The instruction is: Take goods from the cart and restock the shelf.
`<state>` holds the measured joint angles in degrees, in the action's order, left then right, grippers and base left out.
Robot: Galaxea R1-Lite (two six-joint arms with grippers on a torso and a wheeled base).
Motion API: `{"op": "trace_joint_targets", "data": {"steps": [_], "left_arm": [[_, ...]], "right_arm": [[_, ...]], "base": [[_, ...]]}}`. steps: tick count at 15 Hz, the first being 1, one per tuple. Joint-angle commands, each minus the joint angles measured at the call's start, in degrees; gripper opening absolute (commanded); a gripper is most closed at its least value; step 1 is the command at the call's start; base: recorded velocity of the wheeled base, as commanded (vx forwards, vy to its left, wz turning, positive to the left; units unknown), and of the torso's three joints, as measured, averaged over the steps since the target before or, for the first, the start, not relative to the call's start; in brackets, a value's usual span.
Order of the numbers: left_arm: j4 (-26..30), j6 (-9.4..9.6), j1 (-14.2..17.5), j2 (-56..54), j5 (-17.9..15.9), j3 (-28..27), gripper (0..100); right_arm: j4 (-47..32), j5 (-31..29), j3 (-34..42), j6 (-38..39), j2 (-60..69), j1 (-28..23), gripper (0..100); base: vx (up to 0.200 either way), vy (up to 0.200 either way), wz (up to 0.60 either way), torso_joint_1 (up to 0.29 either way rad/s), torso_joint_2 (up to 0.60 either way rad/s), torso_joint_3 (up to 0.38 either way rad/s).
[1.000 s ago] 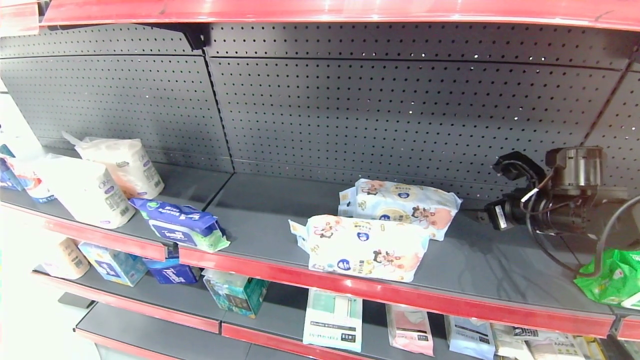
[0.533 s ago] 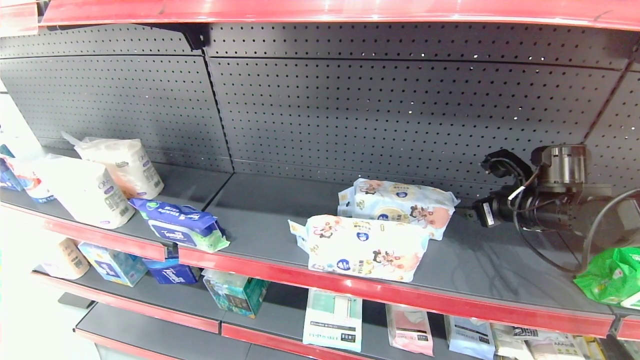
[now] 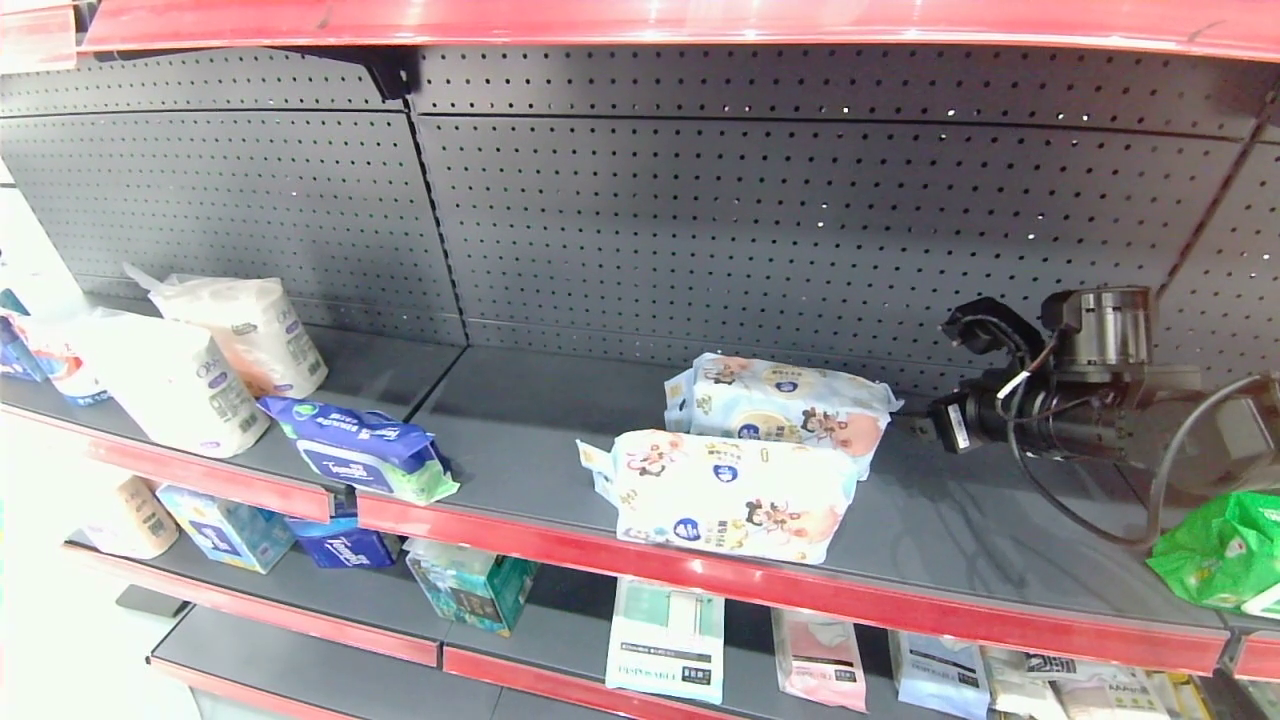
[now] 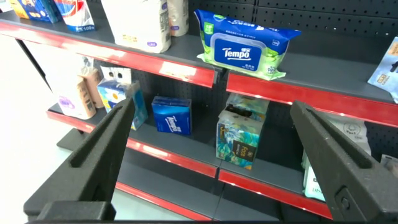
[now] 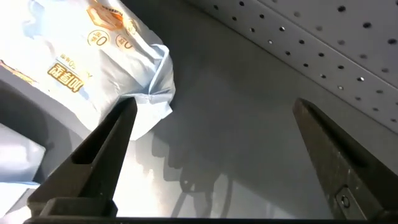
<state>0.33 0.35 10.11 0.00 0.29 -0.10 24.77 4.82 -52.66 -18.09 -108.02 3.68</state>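
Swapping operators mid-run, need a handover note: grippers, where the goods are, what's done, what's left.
Left gripper: open, empty, facing the lower shelves.
Right gripper: open, empty, low over the shelf, beside the right end of the rear wipes pack.
Goods: that pack lies flat just behind the front wipes pack.
Done: both packs are on the shelf.
Left: probably back the right arm out and fetch the next item.

The grey shelf (image 3: 520,420) carries cartoon-print packs (image 3: 735,495), a blue pack (image 3: 360,450) and white rolls (image 3: 175,380).
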Motion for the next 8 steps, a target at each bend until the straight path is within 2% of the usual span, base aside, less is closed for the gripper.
{"op": "trace_joint_targets", "data": {"steps": [1,8], "left_arm": [[0.02,0.00,0.00,0.00,-0.03,0.01,100],[0.02,0.00,0.00,0.00,0.06,0.01,100]], "right_arm": [[0.10,0.02,-0.25,-0.01,-0.35,0.19,100],[0.19,0.02,-0.33,-0.01,-0.35,-0.17,100]], "base": [[0.000,0.000,0.00,0.000,0.00,0.000],[0.000,0.000,0.00,0.000,0.00,0.000]]}}
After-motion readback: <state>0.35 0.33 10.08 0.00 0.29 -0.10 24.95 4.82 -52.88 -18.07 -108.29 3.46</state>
